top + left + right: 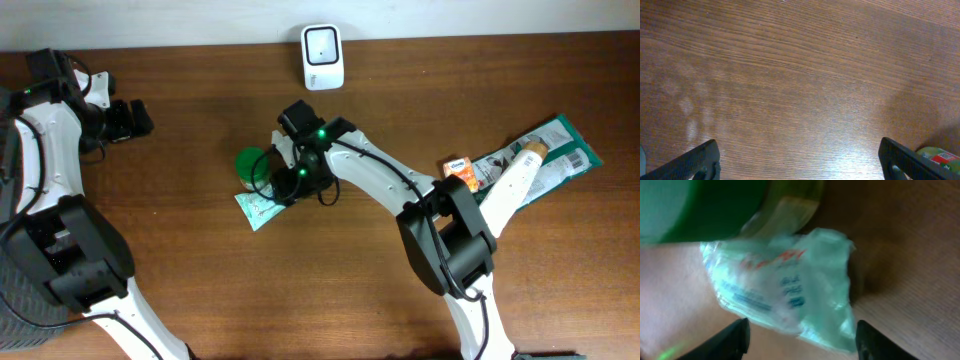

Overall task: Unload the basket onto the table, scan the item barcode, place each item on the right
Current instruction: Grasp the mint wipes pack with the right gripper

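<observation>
Nearest us, the right gripper (802,339) hangs with its jaws apart and nothing clamped, one finger to each side of the near end of the pale green packet (785,292). We judge this packet to be the item for scanning, since the jaws straddle it as if lined up for a pinch. It lies flat on the wooden table (220,285), slightly toward 9 o'clock from the centre. Its far end meets the green-lidded jar (695,205) at its 12 o'clock; we cannot tell whether it is tucked under the jar or only against it. That crowding is probably why the free end is the one approached.

Farther out at 3 o'clock, an orange box (459,170), green pouches (562,145) and a pale tube (515,182) lie heaped together, well apart from the packet. At 10 o'clock the left gripper (128,118) rests with its jaws spread wide over bare wood, out of the way.

Farthest off, at 12 o'clock by the table's far edge, stands the scanner (323,57). The wood between it and the jar is open, so we expect a lifted packet could travel there unobstructed once it clears the jar.
</observation>
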Robot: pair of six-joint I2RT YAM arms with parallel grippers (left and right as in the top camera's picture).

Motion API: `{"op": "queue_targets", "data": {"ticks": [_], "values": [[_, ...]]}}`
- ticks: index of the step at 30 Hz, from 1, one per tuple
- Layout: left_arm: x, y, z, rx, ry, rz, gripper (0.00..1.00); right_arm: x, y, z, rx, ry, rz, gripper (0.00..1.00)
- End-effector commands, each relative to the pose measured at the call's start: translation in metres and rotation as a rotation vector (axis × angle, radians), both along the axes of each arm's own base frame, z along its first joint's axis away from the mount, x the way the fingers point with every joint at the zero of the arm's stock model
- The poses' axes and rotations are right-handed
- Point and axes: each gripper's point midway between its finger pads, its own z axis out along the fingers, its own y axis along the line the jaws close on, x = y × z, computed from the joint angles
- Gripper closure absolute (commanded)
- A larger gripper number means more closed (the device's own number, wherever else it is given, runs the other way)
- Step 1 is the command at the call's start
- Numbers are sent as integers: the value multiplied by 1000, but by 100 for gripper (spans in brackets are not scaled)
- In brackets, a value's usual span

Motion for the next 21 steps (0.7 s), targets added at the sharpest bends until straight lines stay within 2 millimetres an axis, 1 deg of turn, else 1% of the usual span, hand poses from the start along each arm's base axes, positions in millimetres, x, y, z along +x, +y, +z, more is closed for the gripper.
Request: {"op": "queue_targets", "data": {"ticks": [1, 2, 3, 4, 6, 8, 10, 11, 13, 14, 15, 16, 17, 18, 19, 20, 21], "values": [[0, 9, 1, 9, -2, 16, 1, 4, -1, -16, 23, 45, -55, 40], [0, 9, 1, 9, -2, 15, 1, -1, 6, -27, 54, 88, -42, 42], [0, 9, 1, 9, -2, 15, 1, -3, 7, -32, 58, 111, -51, 47], [0, 9, 1, 9, -2, 15, 1, -6, 8, -37, 65, 138, -58, 54], [0, 9, 1, 9, -2, 15, 1, -16, 17, -40, 124, 199, -37, 66], [0, 9, 1, 9, -2, 15, 1, -21, 16, -44, 119, 226, -37, 74], [0, 9, 1, 9, -2, 16, 1, -27, 13, -48, 101, 254, -40, 93], [0, 9, 1, 9, -2, 15, 1, -28, 11, -49, 94, 258, -41, 96], [0, 9, 1, 9, -2, 16, 1, -27, 9, -48, 91, 262, -47, 96], [0, 9, 1, 9, -2, 15, 1, -22, 4, -44, 82, 248, -60, 96], [0, 9, 1, 9, -2, 15, 1, -16, -6, -39, 46, 215, -79, 96], [0, 9, 1, 9, -2, 16, 1, -6, -23, -26, -25, 154, -111, 96], [0, 9, 1, 9, -2, 15, 1, 2, -43, -9, -109, 80, -142, 96], [0, 9, 1, 9, -2, 15, 1, 3, -50, 0, -140, 53, -151, 96], [0, 9, 1, 9, -2, 16, 1, 3, -53, 7, -147, 40, -153, 96], [0, 9, 1, 9, -2, 15, 1, 3, -48, 11, -122, 34, -137, 89], [0, 9, 1, 9, -2, 16, 1, 2, -37, 15, -69, 35, -104, 73]]}}
